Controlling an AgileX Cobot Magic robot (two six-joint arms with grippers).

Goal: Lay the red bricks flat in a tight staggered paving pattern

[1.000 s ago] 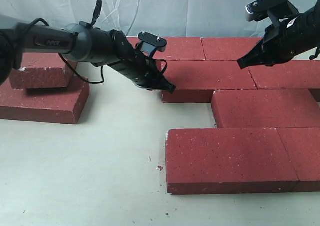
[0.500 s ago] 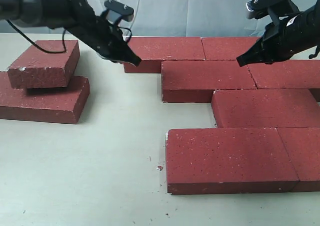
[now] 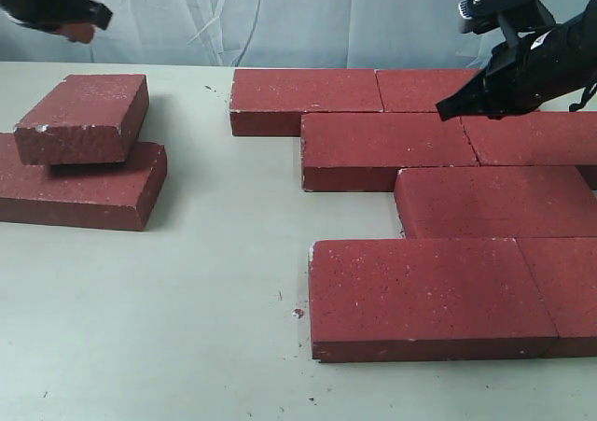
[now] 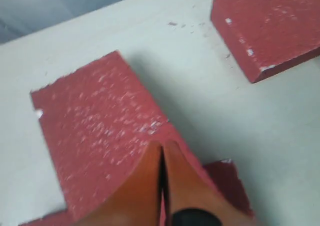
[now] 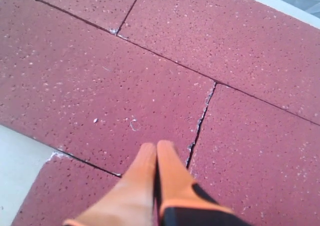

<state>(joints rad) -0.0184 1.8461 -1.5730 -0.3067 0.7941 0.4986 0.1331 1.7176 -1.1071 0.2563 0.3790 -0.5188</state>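
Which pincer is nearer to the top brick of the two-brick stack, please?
Left. The left pincer hovers shut above the top brick, while the right pincer is far off on the other side, over the paved bricks.

The pale table [image 3: 168, 318] bears red bricks [image 3: 429, 295] laid flat.

The red bricks [image 3: 387, 139] are dark red with whitish flecks and a few chipped corners. Seven lie flat on the right in four staggered rows, edges touching with only hairline joints between them. There are two at the back, two in the next row, one visible in the third and two at the front. Well apart on the left, two more are stacked — the lower brick [image 3: 84, 197] lies flat, and the upper brick [image 3: 89, 113] rests tilted on it, turned across it.
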